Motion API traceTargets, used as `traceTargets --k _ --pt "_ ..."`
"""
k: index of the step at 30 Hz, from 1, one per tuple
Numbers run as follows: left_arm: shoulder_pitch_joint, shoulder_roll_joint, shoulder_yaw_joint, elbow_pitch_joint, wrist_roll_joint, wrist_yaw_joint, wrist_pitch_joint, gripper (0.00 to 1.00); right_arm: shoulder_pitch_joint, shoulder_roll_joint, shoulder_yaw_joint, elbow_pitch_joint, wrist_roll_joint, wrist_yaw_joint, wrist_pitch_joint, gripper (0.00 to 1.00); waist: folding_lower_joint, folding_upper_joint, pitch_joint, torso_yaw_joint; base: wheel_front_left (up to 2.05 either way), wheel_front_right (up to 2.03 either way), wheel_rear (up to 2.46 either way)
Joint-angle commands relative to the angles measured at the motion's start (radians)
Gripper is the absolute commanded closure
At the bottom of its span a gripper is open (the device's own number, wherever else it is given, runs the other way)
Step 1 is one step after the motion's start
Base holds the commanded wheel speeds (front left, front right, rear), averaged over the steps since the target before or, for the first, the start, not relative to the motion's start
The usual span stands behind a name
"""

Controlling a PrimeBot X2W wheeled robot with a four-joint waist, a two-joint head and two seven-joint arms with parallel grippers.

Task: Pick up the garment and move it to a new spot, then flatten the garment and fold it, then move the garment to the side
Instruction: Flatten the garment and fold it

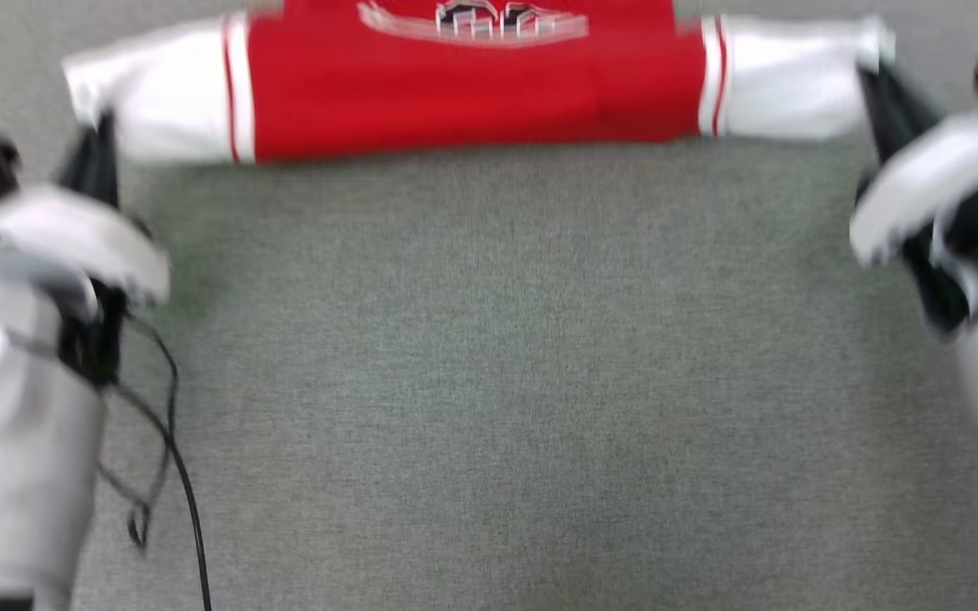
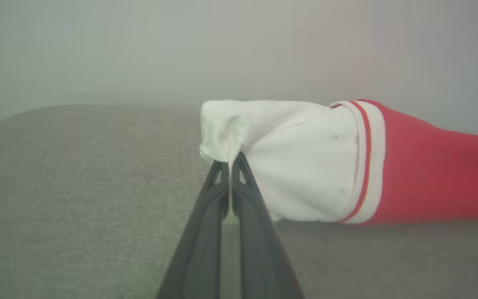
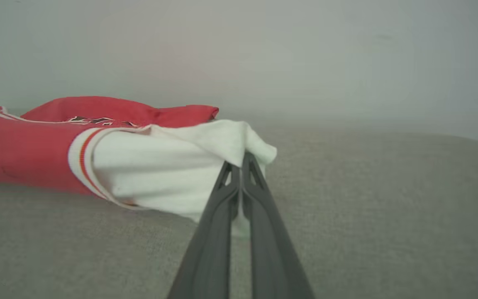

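Note:
The garment [image 1: 463,93], a red jersey with white sleeve ends, is stretched sideways across the top of the head view, its print partly cut off by the frame. My left gripper [image 1: 98,136] is shut on the white left sleeve end [image 2: 288,158], pinching its corner between the dark fingers [image 2: 206,232]. On the other side my right gripper [image 1: 875,81] is shut on the white right sleeve end [image 3: 168,170]. Both sleeves are pulled outward and the red body [image 3: 27,153] hangs slightly above or rests on the grey surface; I cannot tell which.
A grey woven surface [image 1: 506,382] spreads below the garment between my two pale forearms. Black cables [image 1: 171,441] dangle from my left arm at the lower left. A plain pale wall [image 2: 181,50] stands behind the surface.

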Motion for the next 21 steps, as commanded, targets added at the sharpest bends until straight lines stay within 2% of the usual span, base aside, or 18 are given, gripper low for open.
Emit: traceTargets --k 1,8,13,21 --pt "0.052 -0.001 0.014 -0.028 0.006 -0.002 -0.005 1.0 0.053 -0.013 -0.008 -0.015 0.015 -0.002 -0.006 1.0 0.0 0.0 -0.044 0.005 0.0 0.0 0.0" --pt "0.377 -0.014 0.081 -0.189 0.041 0.005 -0.005 1.0 0.364 0.011 -0.064 -0.123 0.075 -0.002 -0.004 1.0 0.0 0.0 -0.182 -0.003 0.0 0.0 0.0" --pt "0.581 -0.033 0.097 -0.246 0.03 0.013 -0.005 1.0 0.559 0.027 -0.122 -0.2 0.063 -0.002 0.026 1.0 0.0 0.0 -0.278 -0.01 0.0 0.0 0.0" --pt "0.811 -0.035 0.085 -0.33 0.017 0.042 0.026 1.0 0.86 0.115 -0.273 -0.366 0.01 -0.002 0.109 1.0 0.0 0.0 -0.395 0.002 0.0 0.0 0.0"
